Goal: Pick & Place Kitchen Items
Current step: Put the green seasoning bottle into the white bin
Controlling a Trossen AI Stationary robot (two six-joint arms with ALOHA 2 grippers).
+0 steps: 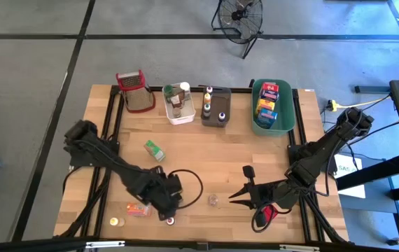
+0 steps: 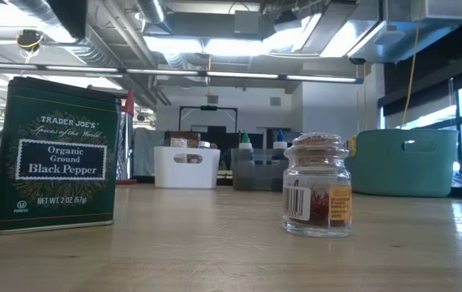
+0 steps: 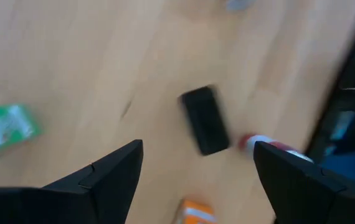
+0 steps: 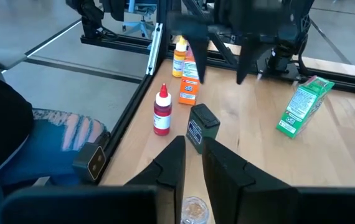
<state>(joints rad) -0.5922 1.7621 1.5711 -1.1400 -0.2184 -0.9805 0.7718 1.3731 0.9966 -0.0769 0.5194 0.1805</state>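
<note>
A dark green pepper tin (image 4: 201,127) stands on the wooden table near its front edge. My left gripper (image 3: 196,174) hangs open above it, fingers pointing down and clear of it. Around the tin are a red-capped bottle (image 4: 161,112), an orange box (image 4: 189,87), a yellow-capped bottle (image 1: 117,222) and a green box (image 1: 155,150) lying flat. A small glass jar (image 1: 213,201) stands just ahead of my right gripper (image 4: 193,165). That gripper hovers at the front right, shut down to a narrow slit with nothing in it.
Along the far edge stand a red-topped grater (image 1: 135,91), a white tub (image 1: 178,103), a grey tub (image 1: 215,108) with bottles and a green tub (image 1: 273,105) with boxes. Bare wood lies in the table's middle. Black frame rails (image 1: 112,140) run along the table's sides.
</note>
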